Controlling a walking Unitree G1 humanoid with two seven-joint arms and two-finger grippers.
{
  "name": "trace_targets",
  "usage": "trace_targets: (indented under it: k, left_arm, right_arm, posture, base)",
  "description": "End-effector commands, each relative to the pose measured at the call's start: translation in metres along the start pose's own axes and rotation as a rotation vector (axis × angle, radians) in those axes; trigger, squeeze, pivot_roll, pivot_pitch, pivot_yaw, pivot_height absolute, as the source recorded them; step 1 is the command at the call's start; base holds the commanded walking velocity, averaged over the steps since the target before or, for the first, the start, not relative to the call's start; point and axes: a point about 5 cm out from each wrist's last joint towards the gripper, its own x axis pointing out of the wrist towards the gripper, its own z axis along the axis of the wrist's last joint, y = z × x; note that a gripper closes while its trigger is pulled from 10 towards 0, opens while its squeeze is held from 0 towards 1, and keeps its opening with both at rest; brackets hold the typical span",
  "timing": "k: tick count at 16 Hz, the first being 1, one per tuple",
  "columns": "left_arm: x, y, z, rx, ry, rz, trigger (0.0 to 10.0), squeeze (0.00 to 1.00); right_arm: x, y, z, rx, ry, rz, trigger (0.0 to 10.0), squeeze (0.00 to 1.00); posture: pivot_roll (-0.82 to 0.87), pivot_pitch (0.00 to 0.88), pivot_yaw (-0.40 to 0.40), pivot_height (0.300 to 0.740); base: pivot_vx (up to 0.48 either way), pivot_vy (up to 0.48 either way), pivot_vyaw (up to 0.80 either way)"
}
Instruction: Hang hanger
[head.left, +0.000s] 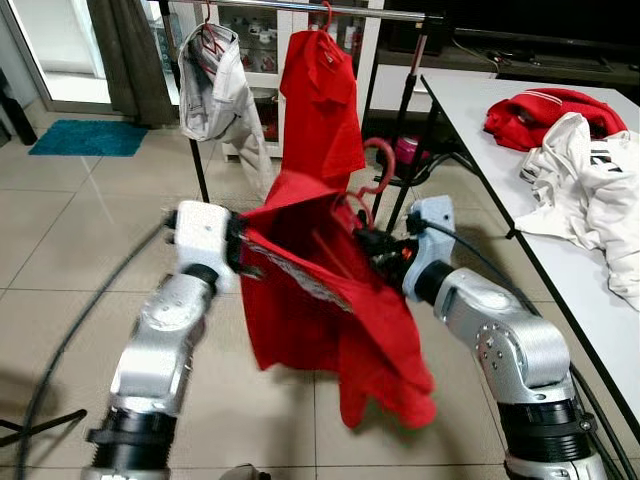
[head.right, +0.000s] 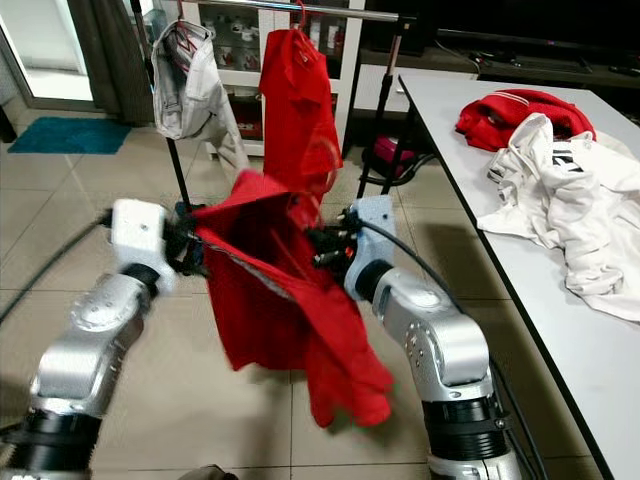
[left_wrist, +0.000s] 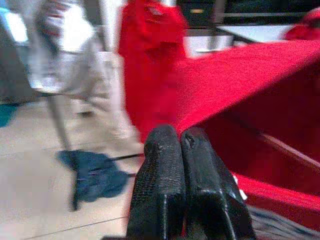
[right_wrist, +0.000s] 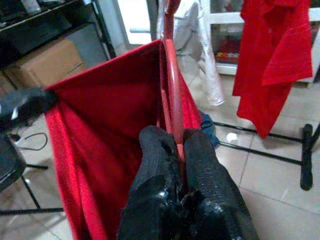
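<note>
Hanger (right_wrist: 172, 95) — right gripper (right_wrist: 180, 150) clamping it, left gripper (left_wrist: 180, 145) pinching shirt (head.left: 300, 290)

Floor: beige tiles (head.left: 60, 240) with dark grout lines, evenly lit. Teal mat (head.left: 75, 138) at far left near a bright glass door (head.left: 60, 45); dark curtain (head.left: 125, 55) hangs just beside it. Glass-front white cabinet (head.left: 262, 40) against the back wall, small items on its shelves, too small to identify. White table (head.left: 500, 130) runs along the right side, dark edge trim, black legs. Dark low unit (head.left: 540, 30) behind it. Black cable (head.left: 70, 320) hangs in the air from the left arm.
</note>
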Motion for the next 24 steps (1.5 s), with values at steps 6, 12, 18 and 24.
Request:
trace_targets:
  k: [6,12,18,24]
  left_arm:
    - [0.002,-0.006,0.021,-0.015,-0.094,-0.072,1.0,0.0]
    - [-0.02,-0.02,0.021,-0.049,-0.086,-0.312,10.0,1.0]
    - [-0.039,0.025,0.012,-0.064,-0.07,-0.007,10.0,0.26]
    - [-0.054,0.017,-0.005,-0.057,-0.02,0.061,10.0,0.0]
  right_arm:
    - [0.003,-0.008,-0.008,-0.041,0.059,-0.072,10.0,0.0]
    - [0.006,-0.009,-0.007,0.043,0.027,-0.061,10.0,0.0]
    - [0.002,-0.019,-0.004,-0.036,-0.065,-0.187,10.0,0.0]
    - [-0.018,-0.025,-0.031,0.007,-0.033,-0.263,10.0,0.0]
  posture:
    - [-0.09,0.0,-0.039,0.727]
    - [-0.08,0.0,-0.034,0.727]
    - [-0.07,0.0,-0.015,0.727]
    - [-0.06,0.0,-0.043,0.727]
  base:
    - [0.0,0.0,0.0]
    - [0.0,0.0,0.0]
    - [0.0,0.0,0.0]
    - [0.0,0.0,0.0]
